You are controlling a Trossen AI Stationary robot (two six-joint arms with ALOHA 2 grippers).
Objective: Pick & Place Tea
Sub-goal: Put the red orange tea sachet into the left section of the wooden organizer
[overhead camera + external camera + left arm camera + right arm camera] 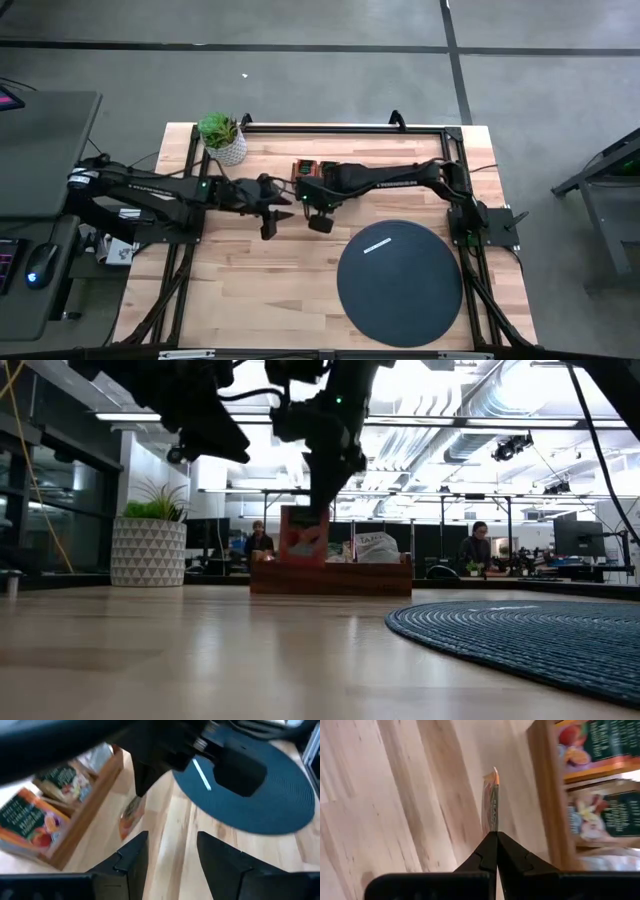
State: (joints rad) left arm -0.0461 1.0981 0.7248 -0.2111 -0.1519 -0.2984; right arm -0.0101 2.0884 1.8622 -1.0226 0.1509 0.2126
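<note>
**Right Gripper Holding One Sachet Near the Tray; Left Gripper Standing By**

**Held item.** The right gripper [495, 851] has its jaws pressed together on one tea sachet [492, 802]. The sachet runs straight out beyond the fingertips, edge-on to the wrist camera, with its long axis in line with the fingers. In the low view it hangs below the right gripper [322, 490], clear of the table [200, 660], in front of the wooden tray [330, 578].

**Governing relation.** The black disc [400, 283] lies well apart from the closed jaws, on the side away from the tray [305, 170]. One thin white strip shows on the disc. Judged from the task, the held sachet most likely goes to the disc, so the arm must carry it across bare table. The right arm is the nearer one to the disc.

**Arm pose.** The right arm reaches across the table, with its gripper pointing down beside the tray.

**Left gripper.** The left gripper [170, 857] hovers just beside the right one, jaws spread and empty, facing the hanging sachet [131, 817]. More sachets remain upright in the tray [90, 800].
</note>
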